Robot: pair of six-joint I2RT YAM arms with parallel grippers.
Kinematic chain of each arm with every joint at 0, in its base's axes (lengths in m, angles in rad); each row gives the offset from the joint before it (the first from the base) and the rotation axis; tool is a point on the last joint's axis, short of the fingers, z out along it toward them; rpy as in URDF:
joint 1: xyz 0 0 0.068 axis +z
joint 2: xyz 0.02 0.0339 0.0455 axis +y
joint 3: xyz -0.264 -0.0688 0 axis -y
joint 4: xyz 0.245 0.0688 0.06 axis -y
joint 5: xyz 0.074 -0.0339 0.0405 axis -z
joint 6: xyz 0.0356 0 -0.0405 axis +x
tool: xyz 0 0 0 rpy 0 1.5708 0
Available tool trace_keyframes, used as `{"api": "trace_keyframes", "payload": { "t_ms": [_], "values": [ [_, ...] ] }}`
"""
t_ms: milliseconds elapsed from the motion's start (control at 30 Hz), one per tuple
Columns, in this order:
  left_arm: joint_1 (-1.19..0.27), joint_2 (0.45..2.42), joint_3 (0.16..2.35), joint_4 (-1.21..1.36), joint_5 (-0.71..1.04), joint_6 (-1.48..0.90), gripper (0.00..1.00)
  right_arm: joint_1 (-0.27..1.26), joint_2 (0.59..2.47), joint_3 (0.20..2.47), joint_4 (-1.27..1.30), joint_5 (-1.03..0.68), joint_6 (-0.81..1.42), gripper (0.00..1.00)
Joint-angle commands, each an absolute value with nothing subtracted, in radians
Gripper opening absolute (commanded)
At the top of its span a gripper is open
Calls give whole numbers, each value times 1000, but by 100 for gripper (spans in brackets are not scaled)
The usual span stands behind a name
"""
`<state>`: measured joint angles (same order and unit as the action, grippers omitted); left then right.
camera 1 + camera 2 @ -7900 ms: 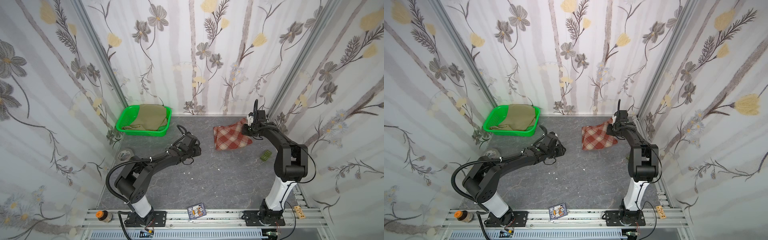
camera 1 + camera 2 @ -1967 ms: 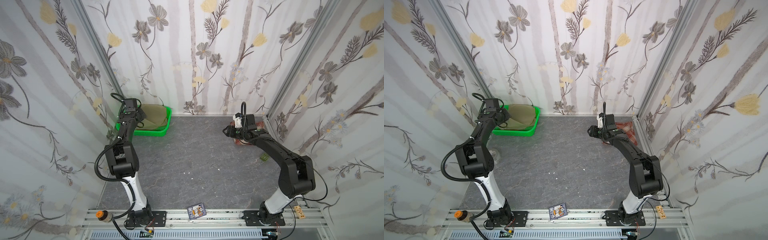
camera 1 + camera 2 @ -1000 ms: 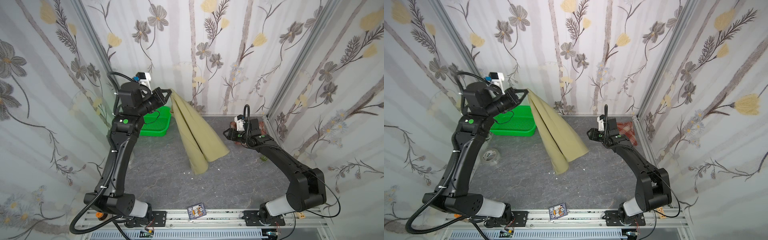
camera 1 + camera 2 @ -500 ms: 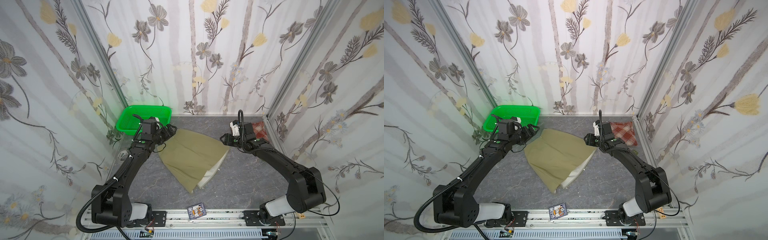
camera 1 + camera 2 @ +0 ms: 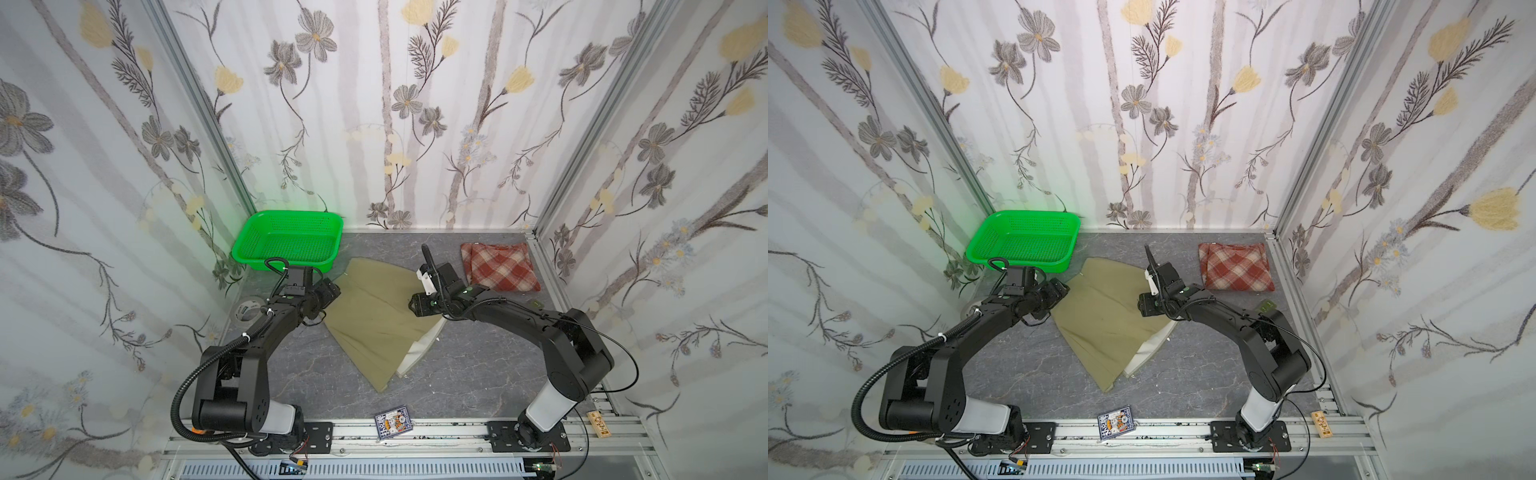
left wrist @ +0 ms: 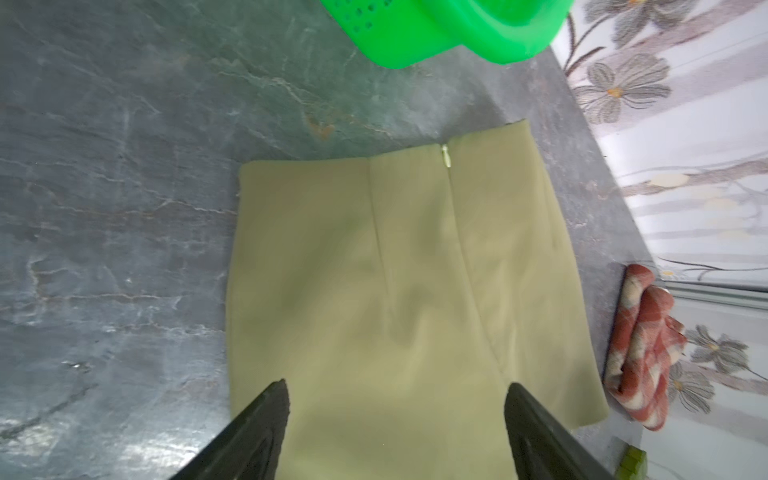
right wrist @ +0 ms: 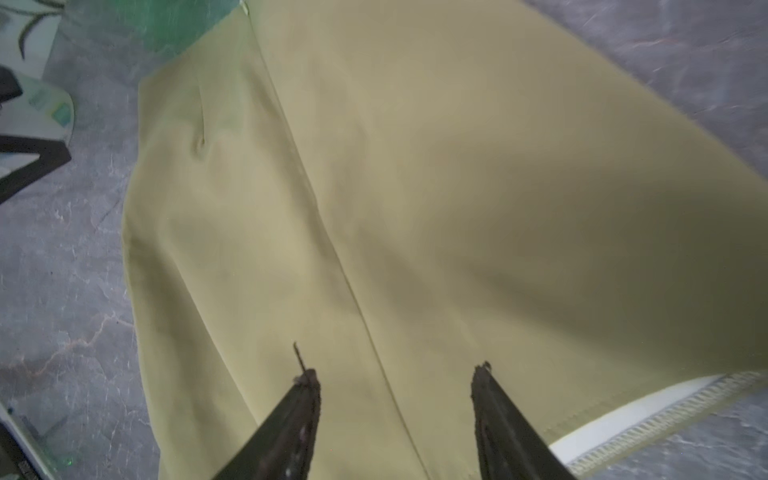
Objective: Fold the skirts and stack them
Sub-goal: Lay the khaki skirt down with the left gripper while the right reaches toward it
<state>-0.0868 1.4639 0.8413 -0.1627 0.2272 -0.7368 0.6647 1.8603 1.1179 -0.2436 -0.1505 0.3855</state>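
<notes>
– Across both top views, where does your khaki skirt lie?

– Spread flat on the grey tabletop between your two arms. White lining peeps out at its hem on the right arm's side. Your plaid skirt sits folded near the back right corner, apart from the khaki one. The green basket stands at the back left.

– And the pincers from up there?

– Your left gripper is at the skirt's edge on the basket side. Your right gripper is over the opposite side.

– What does the left wrist camera give?

– Your left gripper has its jaws spread wide over the khaki cloth, nothing pinched. The zip marks the waist edge, which is the edge closest to the basket.

– Right wrist?

– Your right gripper also stands with jaws parted above the fabric, holding nothing. I cannot tell whether its tips touch the cloth.
</notes>
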Motion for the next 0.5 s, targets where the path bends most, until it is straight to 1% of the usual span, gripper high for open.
{"api": "trace_keyframes", "payload": {
  "t_ms": [0,33,100,233,467],
  "values": [
    [-78,1509,869,-153,125,-707,83,689,1875,1119,-196,-178,423,59],
    [-72,1534,879,-153,108,-697,82,694,1877,1115,-183,-190,433,59],
    [-58,1581,896,-153,91,-690,77,696,1881,1115,-176,-193,440,59],
    [-52,1646,932,-153,27,-671,65,688,1876,1152,-208,-150,417,59],
    [-43,1724,972,-155,-35,-639,64,671,1890,1243,-249,-172,399,59]
  ]
}}
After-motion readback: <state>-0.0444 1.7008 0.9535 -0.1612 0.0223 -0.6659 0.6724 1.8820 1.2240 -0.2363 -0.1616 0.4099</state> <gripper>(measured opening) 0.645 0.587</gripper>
